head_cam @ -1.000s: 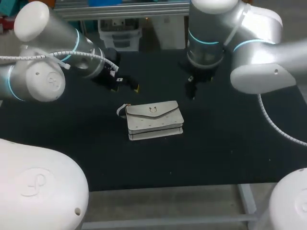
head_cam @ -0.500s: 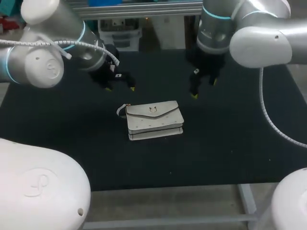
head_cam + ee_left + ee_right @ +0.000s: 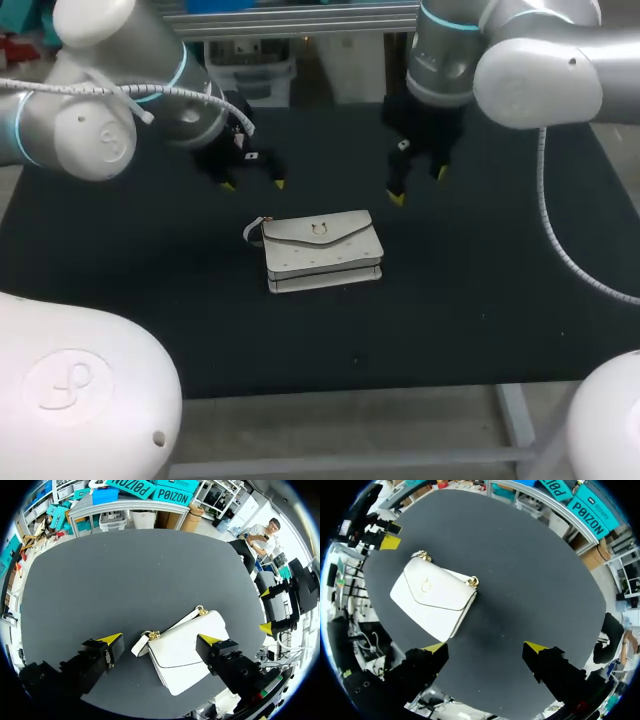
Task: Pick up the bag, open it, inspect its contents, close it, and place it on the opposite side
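White bag [image 3: 322, 250] lies flat, flap closed, in the middle of the black table [image 3: 480, 300]. Left gripper [image 3: 252, 185] and right gripper [image 3: 418, 186] hover behind it, fingers spread, touching nothing.

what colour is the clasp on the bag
The clasp is gold, clearest in the right wrist view.

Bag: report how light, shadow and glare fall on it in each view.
Head view: the bag is evenly lit against the dark table, with no glare, only thin shadow lines along its front edge. Left wrist view: its face is bright white, nearly washed out. Right wrist view: evenly lit, flap line clear, with a soft dark shadow on the table beside it.
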You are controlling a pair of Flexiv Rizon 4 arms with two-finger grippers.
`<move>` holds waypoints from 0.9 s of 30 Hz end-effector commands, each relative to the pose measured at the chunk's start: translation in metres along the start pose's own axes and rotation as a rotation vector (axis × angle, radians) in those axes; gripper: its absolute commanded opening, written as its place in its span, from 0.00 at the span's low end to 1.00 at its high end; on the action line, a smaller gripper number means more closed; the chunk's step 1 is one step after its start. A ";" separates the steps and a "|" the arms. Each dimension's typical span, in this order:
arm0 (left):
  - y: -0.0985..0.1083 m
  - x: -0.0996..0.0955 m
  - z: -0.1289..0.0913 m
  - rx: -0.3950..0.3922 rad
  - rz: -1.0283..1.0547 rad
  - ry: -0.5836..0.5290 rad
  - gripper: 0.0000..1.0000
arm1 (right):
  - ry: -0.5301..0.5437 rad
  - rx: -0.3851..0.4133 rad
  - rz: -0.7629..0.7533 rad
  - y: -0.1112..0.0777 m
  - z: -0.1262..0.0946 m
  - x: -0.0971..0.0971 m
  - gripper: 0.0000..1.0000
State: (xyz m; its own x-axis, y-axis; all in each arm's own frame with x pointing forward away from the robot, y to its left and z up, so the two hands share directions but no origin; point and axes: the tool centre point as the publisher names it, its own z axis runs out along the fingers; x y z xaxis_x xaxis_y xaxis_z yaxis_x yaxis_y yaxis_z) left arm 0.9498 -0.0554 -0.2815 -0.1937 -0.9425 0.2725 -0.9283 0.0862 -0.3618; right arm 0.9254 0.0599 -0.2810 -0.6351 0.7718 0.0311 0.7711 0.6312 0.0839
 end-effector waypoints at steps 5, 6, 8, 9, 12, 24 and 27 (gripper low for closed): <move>0.010 0.021 0.017 -0.137 -0.394 -0.051 1.00 | 0.149 0.074 0.206 -0.001 -0.007 -0.005 1.00; 0.012 0.022 0.016 -0.149 -0.404 -0.051 1.00 | 0.155 0.074 0.222 -0.002 -0.007 -0.006 1.00; 0.014 0.019 0.014 -0.157 -0.460 -0.062 1.00 | 0.204 0.090 0.264 -0.004 -0.008 -0.009 1.00; 0.013 0.018 0.014 -0.161 -0.467 -0.067 1.00 | 0.219 0.089 0.279 -0.004 -0.008 -0.010 1.00; 0.014 0.012 0.014 -0.174 -0.491 -0.048 1.00 | 0.333 0.097 0.308 -0.004 -0.009 -0.013 1.00; 0.023 -0.002 0.020 -0.276 -0.484 0.081 1.00 | 0.369 0.156 0.486 0.000 -0.009 -0.019 1.00; 0.027 -0.003 0.021 -0.289 -0.479 0.128 1.00 | 0.414 0.106 0.510 0.001 -0.008 -0.018 1.00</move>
State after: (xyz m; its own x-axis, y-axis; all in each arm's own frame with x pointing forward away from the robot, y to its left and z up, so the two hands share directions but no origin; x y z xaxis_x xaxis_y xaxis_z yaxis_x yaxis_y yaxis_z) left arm 0.9326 -0.0649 -0.3037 0.2631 -0.8763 0.4036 -0.9639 -0.2563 0.0718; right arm 0.9371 0.0515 -0.2708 -0.1469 0.9084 0.3914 0.9630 0.2217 -0.1530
